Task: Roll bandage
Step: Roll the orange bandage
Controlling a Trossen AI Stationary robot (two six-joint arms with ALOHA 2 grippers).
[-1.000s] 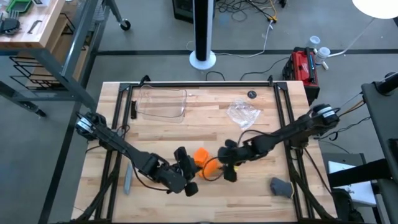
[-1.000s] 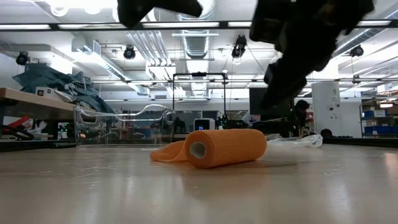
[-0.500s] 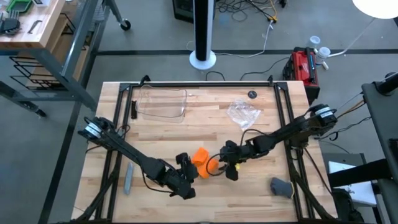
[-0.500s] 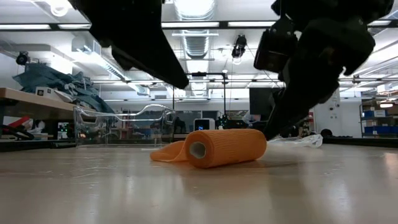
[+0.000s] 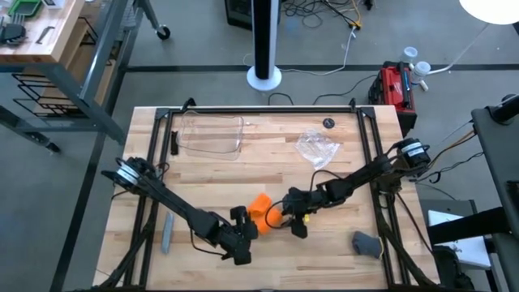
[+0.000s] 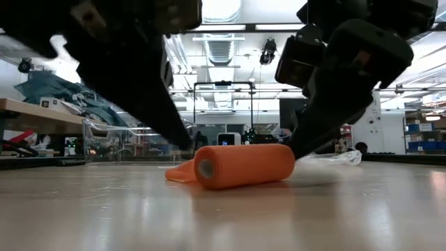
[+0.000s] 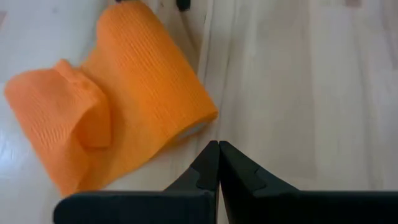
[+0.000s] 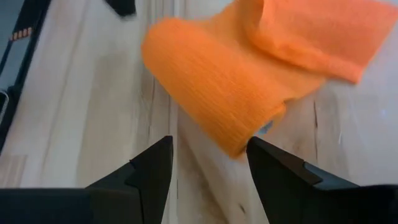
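The orange bandage [image 5: 263,209] lies on the wooden table as a stubby roll [image 6: 244,164] with a short loose tail [image 7: 56,106] flat on the wood beside it. My left gripper [image 7: 219,146] is shut, its tips just off the roll's near-left end [image 7: 198,127]. My right gripper [image 8: 208,158] is open at the roll's other end [image 8: 252,140], low over the table, one finger on either side of that end. In the low view both grippers flank the roll. My left gripper's shut tips stand right at the roll's open end [image 7: 202,124], coming low from the table's near-left; I cannot tell whether they touch it. My right gripper's finger [image 8: 277,165] lies against the roll's end [image 6: 291,152], coming low from the table's right. The roll rests on the table.
A clear plastic container [image 5: 212,134] stands at the far left and crinkled clear wrap [image 5: 316,148] at the far right. A grey bar [image 5: 166,231] lies at the near left, a dark grey object [image 5: 366,243] at the near right.
Both grippers have come down to the table and closed in on the roll from its two ends. The roll has slid a little toward the table's left and near edge, while its tail stays flat on the wood.
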